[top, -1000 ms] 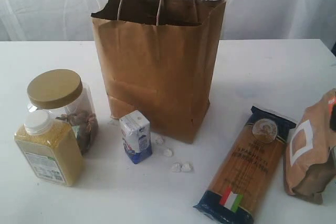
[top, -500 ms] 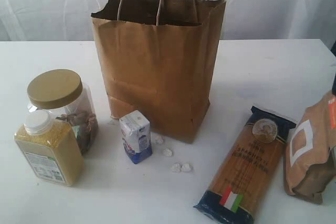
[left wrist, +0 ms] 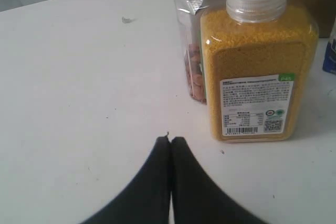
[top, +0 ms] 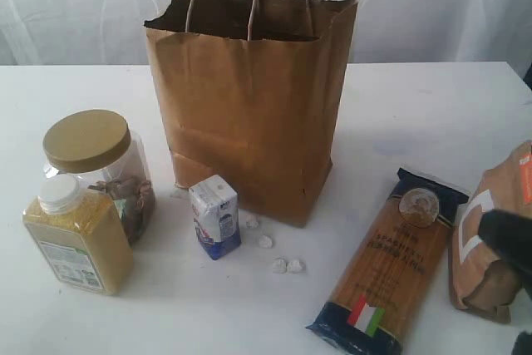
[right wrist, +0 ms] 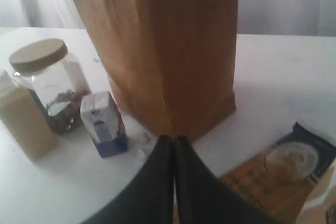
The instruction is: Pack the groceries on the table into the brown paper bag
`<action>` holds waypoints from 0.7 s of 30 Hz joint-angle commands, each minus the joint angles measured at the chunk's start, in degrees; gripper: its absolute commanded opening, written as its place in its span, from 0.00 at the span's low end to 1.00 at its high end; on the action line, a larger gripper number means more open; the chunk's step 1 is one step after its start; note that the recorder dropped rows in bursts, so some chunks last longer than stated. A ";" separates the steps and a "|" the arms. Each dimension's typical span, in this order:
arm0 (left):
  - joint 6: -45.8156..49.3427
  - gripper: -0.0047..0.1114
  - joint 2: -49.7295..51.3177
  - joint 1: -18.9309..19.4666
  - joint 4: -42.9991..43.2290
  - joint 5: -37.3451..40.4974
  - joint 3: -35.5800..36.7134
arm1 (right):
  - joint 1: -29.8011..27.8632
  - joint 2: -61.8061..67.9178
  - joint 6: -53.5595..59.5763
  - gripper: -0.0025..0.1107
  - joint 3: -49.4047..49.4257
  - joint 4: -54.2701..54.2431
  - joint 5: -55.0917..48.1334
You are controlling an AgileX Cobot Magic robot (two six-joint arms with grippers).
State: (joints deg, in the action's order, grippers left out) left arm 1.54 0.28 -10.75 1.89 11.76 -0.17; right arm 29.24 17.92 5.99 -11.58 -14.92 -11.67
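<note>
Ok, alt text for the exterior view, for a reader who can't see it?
A tall brown paper bag stands open on a white table, groceries around it: gold-lidded jar and yellow grain bottle at left, white-blue carton in front, spaghetti pack and brown pouch at right. The dark right arm shows blurred at the right edge.

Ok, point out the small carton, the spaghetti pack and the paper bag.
small carton (top: 216, 222), exterior view, printed side face.
spaghetti pack (top: 387, 260), exterior view, middle of the wrapper.
paper bag (top: 249, 106), exterior view, front wall.

White pleated curtain (top: 440, 6) backdrop; soft, diffuse light.
</note>
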 commanded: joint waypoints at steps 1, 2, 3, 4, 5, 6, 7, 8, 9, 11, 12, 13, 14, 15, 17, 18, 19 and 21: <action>-0.01 0.04 -0.28 -0.42 -0.02 -0.18 0.17 | -0.68 -6.59 -0.87 0.02 7.21 0.35 1.72; -0.01 0.04 -0.28 -0.42 -0.02 -0.18 0.17 | -1.08 -8.08 -0.87 0.02 8.32 0.66 1.49; -0.01 0.04 -0.28 -0.42 -0.02 -0.18 0.17 | -1.74 -9.37 -0.87 0.02 9.23 0.66 1.48; -0.01 0.04 -0.28 -0.42 -0.02 -0.18 0.17 | -2.58 -10.50 -1.16 0.02 9.99 1.11 1.37; -0.01 0.04 -0.28 -0.42 -0.02 -0.18 0.17 | -3.31 -11.31 -1.70 0.02 10.38 1.61 1.34; -0.01 0.04 -0.28 -0.42 -0.02 -0.18 0.17 | -4.58 -12.33 -2.56 0.02 10.82 2.58 1.24; -0.01 0.04 -0.28 -0.42 -0.02 -0.18 0.17 | -5.41 -12.90 -3.43 0.02 10.98 3.50 0.94; -0.01 0.04 -0.28 -0.42 -0.02 -0.18 0.17 | -6.44 -13.40 -4.21 0.02 10.98 4.58 0.24; -0.01 0.04 -0.28 -0.42 -0.02 -0.18 0.17 | -7.40 -14.08 -5.51 0.02 10.98 6.44 -0.65; -0.01 0.04 -0.28 -0.42 -0.02 -0.18 0.17 | -9.60 -14.94 -7.59 0.02 10.98 9.56 -1.53; -0.01 0.04 -0.28 -0.42 -0.02 -0.18 0.17 | -10.80 -15.44 -8.76 0.02 10.98 11.64 -2.01; -0.01 0.04 -0.28 -0.42 -0.02 -0.18 0.17 | -11.79 -15.84 -10.00 0.02 10.98 13.51 -2.34; -0.01 0.04 -0.28 -0.42 -0.02 -0.18 0.17 | -12.99 -16.33 -10.91 0.02 10.98 14.92 -2.70; -0.01 0.04 -0.28 -0.42 -0.02 -0.18 0.17 | -14.14 -16.73 -11.29 0.02 10.98 15.80 -3.18; -0.01 0.04 -0.28 -0.42 -0.02 -0.18 0.17 | -15.92 -17.47 -11.29 0.02 10.98 16.31 -4.28; -0.01 0.04 -0.28 -0.42 -0.02 -0.18 0.17 | -16.76 -17.60 -11.29 0.02 11.08 16.31 -4.72; -0.01 0.04 -0.28 -0.42 -0.02 -0.18 0.17 | -17.49 -17.59 -11.29 0.02 11.23 16.31 -4.87; -0.01 0.04 -0.28 -0.42 -0.02 -0.18 0.17 | -18.62 -17.59 -11.29 0.02 11.58 16.31 -4.47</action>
State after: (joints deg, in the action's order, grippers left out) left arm 1.54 0.28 -10.75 1.89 11.76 -0.17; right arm 12.40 0.66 -4.93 -0.52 0.44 -16.04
